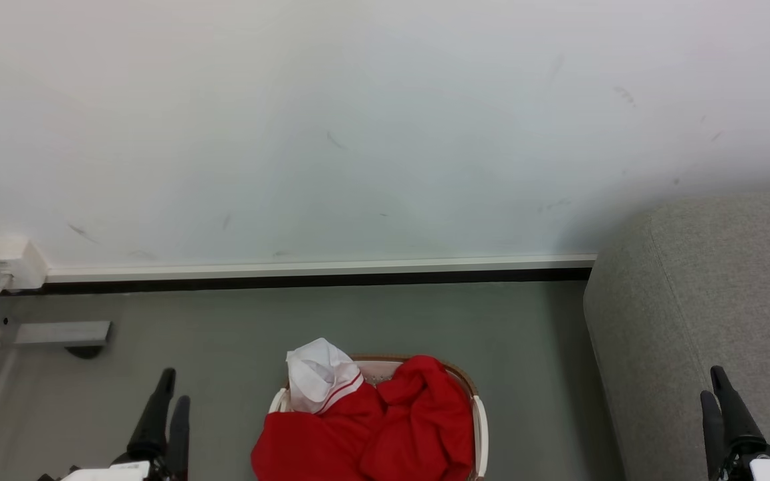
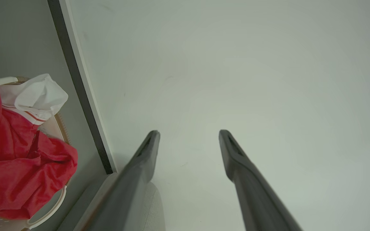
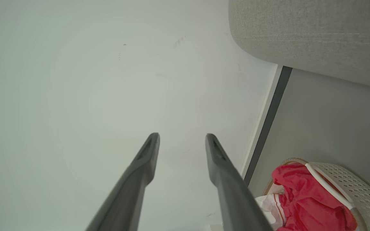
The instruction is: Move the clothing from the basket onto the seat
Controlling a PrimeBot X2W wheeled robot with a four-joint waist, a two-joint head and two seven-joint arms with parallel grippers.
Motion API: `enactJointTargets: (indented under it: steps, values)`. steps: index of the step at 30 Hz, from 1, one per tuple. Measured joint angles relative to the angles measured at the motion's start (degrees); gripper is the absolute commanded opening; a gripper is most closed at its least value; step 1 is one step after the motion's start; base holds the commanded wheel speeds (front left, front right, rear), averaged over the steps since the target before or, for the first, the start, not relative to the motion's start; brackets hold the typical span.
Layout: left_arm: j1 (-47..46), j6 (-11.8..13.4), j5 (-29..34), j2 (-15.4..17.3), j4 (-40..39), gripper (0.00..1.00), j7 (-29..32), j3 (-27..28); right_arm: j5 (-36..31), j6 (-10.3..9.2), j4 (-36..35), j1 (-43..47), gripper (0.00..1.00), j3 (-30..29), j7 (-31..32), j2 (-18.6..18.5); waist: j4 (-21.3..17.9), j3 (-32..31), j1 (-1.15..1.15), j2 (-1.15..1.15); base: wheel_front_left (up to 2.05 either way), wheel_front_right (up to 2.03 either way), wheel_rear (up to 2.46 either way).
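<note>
Red clothing [image 1: 385, 427] with white trim lies heaped in the cream basket [image 1: 480, 427] on the grey floor at the bottom centre of the head view. A white part of the fabric [image 1: 318, 374] sticks up at its far left. The grey sofa [image 1: 706, 314] stands to the right of the basket. My left gripper [image 1: 170, 394] hangs open to the basket's left, well clear of it, and my right gripper [image 1: 716, 391] hangs open in front of the sofa's side. Both wrist views look at the wall, with the clothing [image 2: 18, 160] [image 3: 303, 202] and basket [image 3: 348, 186] off to one side.
A pale wall with a white and black skirting [image 1: 318, 272] runs behind the basket. A white socket box [image 1: 7, 262] and a grey metal bar [image 1: 57, 332] sit at the left. Bare grey floor [image 1: 238, 321] lies between basket and wall.
</note>
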Motion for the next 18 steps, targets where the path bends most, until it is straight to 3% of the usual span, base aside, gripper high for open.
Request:
enactJointTargets:
  steps: [10,18]
  values:
    - [0.0,0.0,2.9,0.0,0.0,1.0,-2.9,-0.9,-8.2,0.0,-0.2,0.0,1.0,0.6,-2.7,0.0,0.2,0.0,0.0,0.0,0.0,0.0,0.0]
    - [0.3,0.7,10.5,0.0,-1.2,1.0,-4.6,-1.0,-18.8,0.0,-1.8,0.0,1.0,1.9,-4.8,-0.1,0.3,0.1,0.0,0.0,0.0,0.0,0.0]
